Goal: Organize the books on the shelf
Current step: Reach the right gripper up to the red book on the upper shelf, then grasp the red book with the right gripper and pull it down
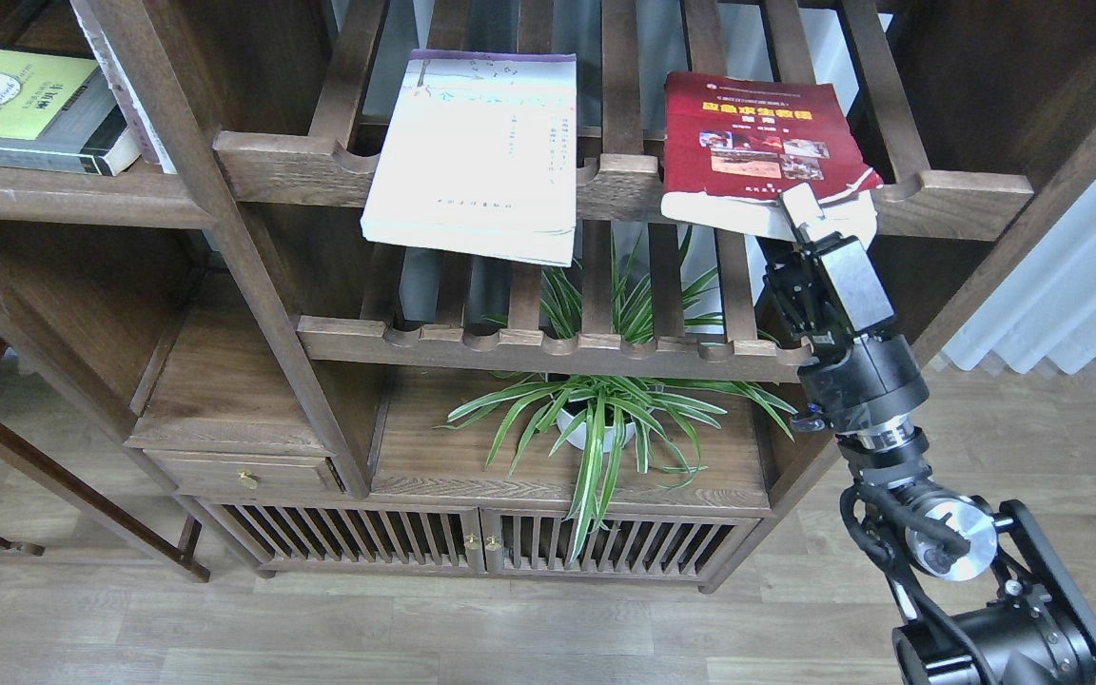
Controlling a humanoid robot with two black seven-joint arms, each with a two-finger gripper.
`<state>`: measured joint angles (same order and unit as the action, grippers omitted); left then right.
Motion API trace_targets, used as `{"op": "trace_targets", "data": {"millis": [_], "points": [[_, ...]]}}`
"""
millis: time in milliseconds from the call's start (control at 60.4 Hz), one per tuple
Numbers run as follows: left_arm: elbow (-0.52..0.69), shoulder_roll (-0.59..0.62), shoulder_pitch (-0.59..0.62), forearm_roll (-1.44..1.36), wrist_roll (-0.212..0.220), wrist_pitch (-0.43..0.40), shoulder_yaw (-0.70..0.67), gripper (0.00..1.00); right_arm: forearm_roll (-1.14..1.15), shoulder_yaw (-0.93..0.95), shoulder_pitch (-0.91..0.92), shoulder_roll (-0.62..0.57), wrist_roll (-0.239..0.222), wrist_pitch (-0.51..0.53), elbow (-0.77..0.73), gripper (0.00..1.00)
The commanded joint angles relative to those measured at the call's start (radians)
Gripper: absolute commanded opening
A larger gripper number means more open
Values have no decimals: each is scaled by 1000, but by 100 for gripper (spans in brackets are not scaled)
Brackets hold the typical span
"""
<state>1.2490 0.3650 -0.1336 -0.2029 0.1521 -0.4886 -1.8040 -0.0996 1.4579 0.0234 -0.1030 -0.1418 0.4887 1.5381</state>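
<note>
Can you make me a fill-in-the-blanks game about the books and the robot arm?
1. The right gripper has its fingers at the ____ book.
2. The white book lies on a ____ rack.
3. The black-grey book lies on the solid shelf at the far ____.
4. Below the racks stands a green ____.

Missing words: red; slatted; left; plant

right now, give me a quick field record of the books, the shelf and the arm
white book: flat on the upper slatted rack, front edge overhanging the rail
red book: on the same rack, right of the white one, near edge overhanging and curled
black-grey book: flat on the solid shelf at upper left
right gripper: at the red book's near edge, nearly wide open
left gripper: not in view
potted plant: on the cabinet top below the racks
</note>
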Motion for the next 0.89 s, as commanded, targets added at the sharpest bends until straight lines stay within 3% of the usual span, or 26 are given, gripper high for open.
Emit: {"op": "trace_targets", "data": {"millis": [0,215,414,596,629,695,712,745,877], "points": [[0,2,0,0,0,0,0,100,0,13,21,-4,1,0,0,89],[0,2,2,0,0,0,-1,100,0,18,33,-11,1,0,0,84],[0,2,2,0,0,0,-1,100,0,21,30,-40,2,0,-29,60],[0,2,2,0,0,0,-1,100,1,18,13,-87,2,0,-36,45],[0,2,2,0,0,0,-1,100,1,19,7,-90,2,0,-36,34],[0,2,2,0,0,0,-1,100,1,21,6,-90,2,0,-38,24],[0,2,2,-1,0,0,-1,100,1,21,6,-92,4,0,-38,13],[0,2,2,0,0,0,-1,100,-2,21,6,-92,7,0,-36,6],[-2,2,2,-1,0,0,-1,100,-2,16,-5,-92,5,0,-29,4]]}}
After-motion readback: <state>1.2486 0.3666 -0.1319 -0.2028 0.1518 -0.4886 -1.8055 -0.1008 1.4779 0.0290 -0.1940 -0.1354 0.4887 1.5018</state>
